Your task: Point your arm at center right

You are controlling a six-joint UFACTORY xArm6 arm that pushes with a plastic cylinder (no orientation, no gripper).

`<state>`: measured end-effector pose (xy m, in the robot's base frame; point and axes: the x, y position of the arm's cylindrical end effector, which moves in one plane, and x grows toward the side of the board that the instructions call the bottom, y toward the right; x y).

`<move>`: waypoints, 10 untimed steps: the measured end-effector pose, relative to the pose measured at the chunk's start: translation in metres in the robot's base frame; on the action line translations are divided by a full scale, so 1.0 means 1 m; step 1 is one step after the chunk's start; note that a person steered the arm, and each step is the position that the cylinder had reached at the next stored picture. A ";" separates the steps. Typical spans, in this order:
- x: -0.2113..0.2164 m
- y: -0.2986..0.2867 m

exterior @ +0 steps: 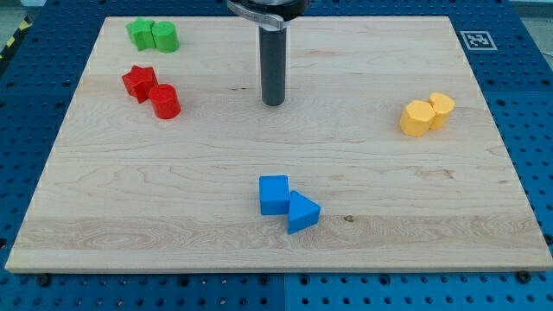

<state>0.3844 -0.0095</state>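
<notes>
My tip (273, 102) is the lower end of a dark rod that comes down from the view's top centre and rests on the wooden board (371, 199), a little above the board's middle. Two yellow blocks sit at the view's centre right: a yellow hexagonal block (417, 118) and a yellow heart-shaped block, touching each other. They lie well to the right of my tip. A blue cube (274, 194) and a blue triangle (302, 212) touch each other below my tip.
A red star (138, 82) and a red cylinder (165, 101) sit at the view's left. A green block (140, 34) and a green cylinder (164, 36) sit at the top left. A marker tag (477, 40) is at the board's top right corner.
</notes>
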 end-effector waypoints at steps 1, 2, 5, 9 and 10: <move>0.000 0.000; 0.000 0.001; 0.003 0.059; 0.098 0.192; 0.096 0.255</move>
<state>0.4803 0.2453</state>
